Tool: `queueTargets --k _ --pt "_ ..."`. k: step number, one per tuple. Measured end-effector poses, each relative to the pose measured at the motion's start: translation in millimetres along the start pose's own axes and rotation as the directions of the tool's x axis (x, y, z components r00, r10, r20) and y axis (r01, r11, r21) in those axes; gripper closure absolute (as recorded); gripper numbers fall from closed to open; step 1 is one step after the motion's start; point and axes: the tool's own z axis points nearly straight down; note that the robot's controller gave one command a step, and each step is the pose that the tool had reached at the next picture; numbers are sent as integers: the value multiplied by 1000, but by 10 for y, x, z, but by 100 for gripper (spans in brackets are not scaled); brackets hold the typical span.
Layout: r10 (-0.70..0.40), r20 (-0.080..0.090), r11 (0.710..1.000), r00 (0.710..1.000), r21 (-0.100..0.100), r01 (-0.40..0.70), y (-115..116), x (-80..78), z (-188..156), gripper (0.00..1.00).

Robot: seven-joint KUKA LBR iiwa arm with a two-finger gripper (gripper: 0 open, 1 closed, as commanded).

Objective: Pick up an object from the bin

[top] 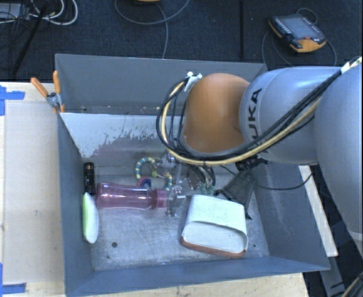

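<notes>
I'm reading this as approach: jaws sitting at the neck end of the pink translucent bottle (124,197) lying across the middle of the bin (107,135), open-or-closed I can't tell, next needing confirmed closure before lifting.

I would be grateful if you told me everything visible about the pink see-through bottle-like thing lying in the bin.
The pink bottle-like thing looks like translucent plastic, wide at its left end, narrowing to a darker purple neck on the right. It lies on its side on the bin floor, left of centre. Its wide end reaches the pale green oblong thing; its neck ends at the tool, whether touching I cannot tell.
</notes>
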Motion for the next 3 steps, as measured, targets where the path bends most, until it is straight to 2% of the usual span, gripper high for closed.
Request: queueTargets --k 1,2,3 --pt "-19 2 1000 1000 1 19 -58 82 650 0" --pt "-12 14 1000 1000 -3 12 -69 64 649 100" --pt "-11 14 1000 1000 -4 11 -70 65 642 100"
